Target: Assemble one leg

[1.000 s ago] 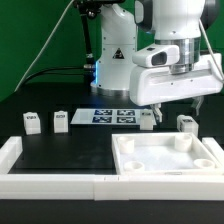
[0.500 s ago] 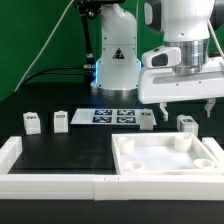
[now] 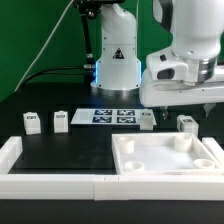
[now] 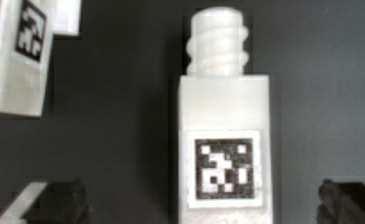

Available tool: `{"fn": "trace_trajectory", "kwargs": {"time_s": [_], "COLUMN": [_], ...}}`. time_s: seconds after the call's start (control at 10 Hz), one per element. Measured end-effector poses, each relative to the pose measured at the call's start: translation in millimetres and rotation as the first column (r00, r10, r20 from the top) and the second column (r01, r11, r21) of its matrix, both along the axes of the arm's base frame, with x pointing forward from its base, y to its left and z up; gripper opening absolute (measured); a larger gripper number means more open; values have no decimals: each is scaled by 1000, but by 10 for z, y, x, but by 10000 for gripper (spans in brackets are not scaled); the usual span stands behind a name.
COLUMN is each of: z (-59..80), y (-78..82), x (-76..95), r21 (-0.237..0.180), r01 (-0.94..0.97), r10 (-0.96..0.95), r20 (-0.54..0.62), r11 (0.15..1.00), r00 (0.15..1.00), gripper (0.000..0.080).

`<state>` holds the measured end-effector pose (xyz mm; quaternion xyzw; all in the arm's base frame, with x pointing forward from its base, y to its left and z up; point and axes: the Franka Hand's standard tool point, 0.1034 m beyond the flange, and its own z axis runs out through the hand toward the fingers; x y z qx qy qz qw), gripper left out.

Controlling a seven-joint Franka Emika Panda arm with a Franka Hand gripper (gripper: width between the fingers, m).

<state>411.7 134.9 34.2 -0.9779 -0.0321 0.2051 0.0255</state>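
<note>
- Small white plastic rectangular far-left leg (image 3: 32, 122) and second leg (image 3: 61, 120) stand apart, probably spaced for picking.
- Thin flat white marker board (image 3: 110, 116) lies farther back, centre.
- Two-finger gripper (image 3: 176, 106) hovers over fourth leg (image 3: 186, 123). The wrist view shows one tagged leg (image 4: 218, 120) centred between the dark fingertips (image 4: 46, 200), likely aligned for grasping. Jaws are wide and touch nothing.
- Large white square tray-like piece (image 3: 118, 152) sits near right.

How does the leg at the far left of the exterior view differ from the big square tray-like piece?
The leg is a small block; the tray-like piece is far larger and low, with a raised rim. The leg bears a black-and-white tag; the tray-like piece shows none. The leg stands at the exterior view's left, the tray-like piece at its right. Both are white and rest on the black table.
</note>
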Motion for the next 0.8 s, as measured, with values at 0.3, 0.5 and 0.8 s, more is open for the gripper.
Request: {"fn": "trace_trajectory", "kwargs": {"time_s": [0.3,0.5,0.8], "z": [-20,-84,-170], "y": [13,54,76], "x": [-55,-10,-13], "r21": [-17,-17,-16], "r01": [-18,-37,-40], "r10": [13,25,28], "r20": [-256,-453,-473], "r11": [1000,999,999], "r00": [967,891,881], "gripper": [649,649,649]}}
